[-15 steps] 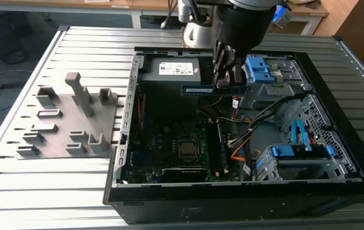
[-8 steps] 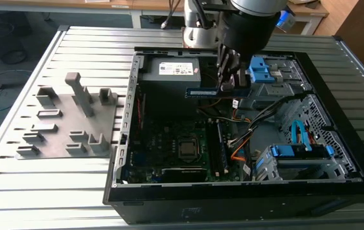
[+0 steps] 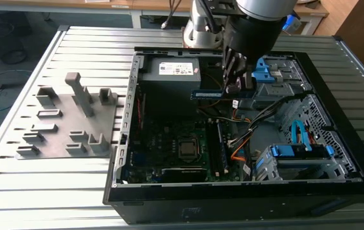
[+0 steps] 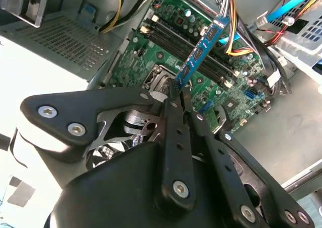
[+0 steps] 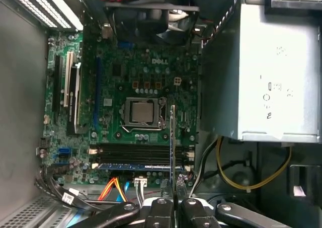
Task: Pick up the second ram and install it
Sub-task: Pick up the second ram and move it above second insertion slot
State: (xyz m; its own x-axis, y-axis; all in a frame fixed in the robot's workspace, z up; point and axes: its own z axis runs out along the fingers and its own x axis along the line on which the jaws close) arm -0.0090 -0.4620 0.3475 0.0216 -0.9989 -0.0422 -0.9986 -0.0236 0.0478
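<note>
Room open above motherboard [image 5: 126, 62]; power supply [image 5: 261, 72] walls one side, cables [image 5: 111, 187] crowd RAM slots [image 5: 136, 150].

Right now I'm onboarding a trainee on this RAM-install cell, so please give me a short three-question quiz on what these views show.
1. Multiple choice: what are the jaws of the gripper shut on?
A) a grey fixture block
B) the second ram
C) an orange cable

2. True or false: the held ram is already seated in a motherboard slot.

3. Fill in: in the exterior view, the grey fixture plate lies on the slatted table to the computer case's ____ (the exterior view's side).

Key:
1. B
2. False: it hangs in the air above the motherboard.
3. left
</note>
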